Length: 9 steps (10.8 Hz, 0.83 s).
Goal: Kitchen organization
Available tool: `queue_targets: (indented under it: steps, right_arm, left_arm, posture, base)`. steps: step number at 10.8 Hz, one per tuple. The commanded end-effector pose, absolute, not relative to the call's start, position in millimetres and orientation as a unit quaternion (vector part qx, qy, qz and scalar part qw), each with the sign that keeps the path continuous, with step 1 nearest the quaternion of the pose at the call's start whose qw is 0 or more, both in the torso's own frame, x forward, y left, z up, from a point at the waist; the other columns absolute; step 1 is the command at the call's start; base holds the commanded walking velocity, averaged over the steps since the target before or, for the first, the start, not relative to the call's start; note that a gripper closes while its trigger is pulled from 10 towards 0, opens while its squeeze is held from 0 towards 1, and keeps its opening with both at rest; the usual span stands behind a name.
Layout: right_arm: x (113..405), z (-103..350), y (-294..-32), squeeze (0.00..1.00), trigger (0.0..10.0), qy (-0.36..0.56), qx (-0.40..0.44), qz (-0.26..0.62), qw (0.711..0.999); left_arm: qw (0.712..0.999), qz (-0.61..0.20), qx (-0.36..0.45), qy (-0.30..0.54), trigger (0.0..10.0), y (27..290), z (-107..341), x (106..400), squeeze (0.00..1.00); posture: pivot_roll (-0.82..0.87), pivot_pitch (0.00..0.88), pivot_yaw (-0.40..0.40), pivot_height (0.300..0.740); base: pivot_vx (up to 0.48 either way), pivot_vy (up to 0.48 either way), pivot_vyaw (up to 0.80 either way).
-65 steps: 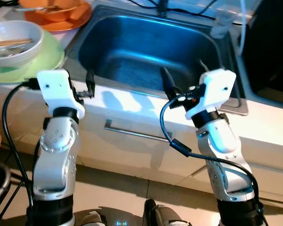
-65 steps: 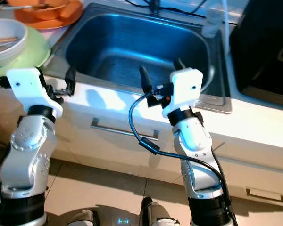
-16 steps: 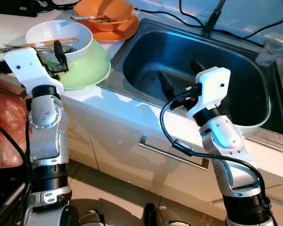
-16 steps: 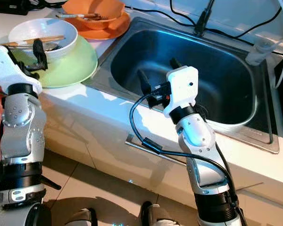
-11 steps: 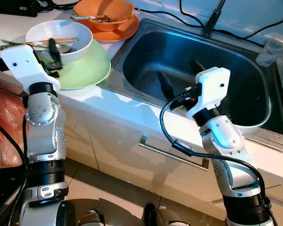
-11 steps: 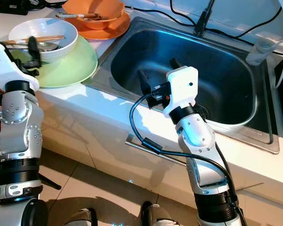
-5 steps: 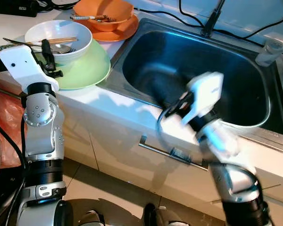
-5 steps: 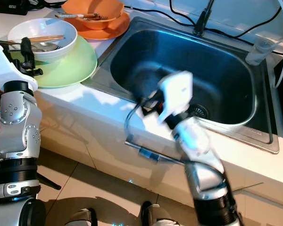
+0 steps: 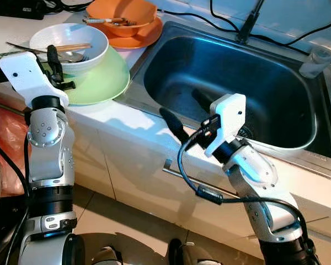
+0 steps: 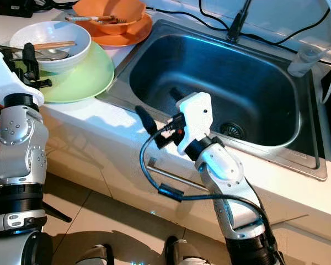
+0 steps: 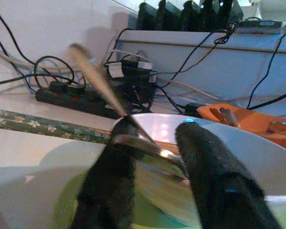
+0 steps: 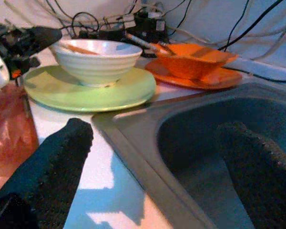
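A white bowl point(image 9: 80, 36) with chopsticks point(image 9: 71, 47) and a metal spoon point(image 11: 133, 143) in it sits on a green plate point(image 9: 105, 77) at the counter's left. My left gripper point(image 9: 58, 66) stands open at the bowl's near rim, and the spoon's handle crosses between its fingers point(image 11: 109, 191). My right gripper point(image 9: 187, 113) is wide open and empty. It hovers over the sink's point(image 9: 171, 61) front left rim and points toward the plate. An orange bowl point(image 9: 124, 11) on an orange plate point(image 9: 149, 34) stands behind.
A clear cup point(image 9: 314, 58) stands at the sink's far right corner. Cables and a power strip point(image 11: 71, 93) run along the back wall. A drawer handle point(image 9: 176, 171) is on the cabinet front below. A red bag point(image 9: 5, 143) hangs at the left.
My right arm has swung down and to the left, from above the sink basin to its front left rim. The left gripper has moved left from the counter's front edge to the bowl's near rim.
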State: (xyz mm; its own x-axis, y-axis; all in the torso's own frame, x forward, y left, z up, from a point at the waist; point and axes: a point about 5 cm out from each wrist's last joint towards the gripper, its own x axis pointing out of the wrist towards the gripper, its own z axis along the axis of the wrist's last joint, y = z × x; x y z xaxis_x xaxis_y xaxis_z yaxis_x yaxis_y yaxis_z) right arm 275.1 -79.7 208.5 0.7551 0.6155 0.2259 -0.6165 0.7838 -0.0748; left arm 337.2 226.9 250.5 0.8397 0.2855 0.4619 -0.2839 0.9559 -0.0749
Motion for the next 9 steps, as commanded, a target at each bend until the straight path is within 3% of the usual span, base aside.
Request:
queue_targets:
  steps: [1,9]
  right_arm:
    - [272.3,208.9,-81.3,0.00,10.0,-0.118,0.001,0.333,0.935]
    - [271.9,208.8,-81.3,0.00,10.0,-0.115,-0.003,0.338,0.934]
  left_arm:
    - [0.959,0.135,-0.001,-0.248,0.0,221.6,254.0,339.1,0.00]
    - [0.960,0.156,-0.030,-0.230,0.0,226.0,248.9,338.7,0.00]
  posture:
    - [-0.04,0.185,-0.118,0.740]
    - [-0.04,0.180,-0.120,0.740]
  base:
    - [0.000,0.000,0.00]
    - [0.000,0.000,0.00]
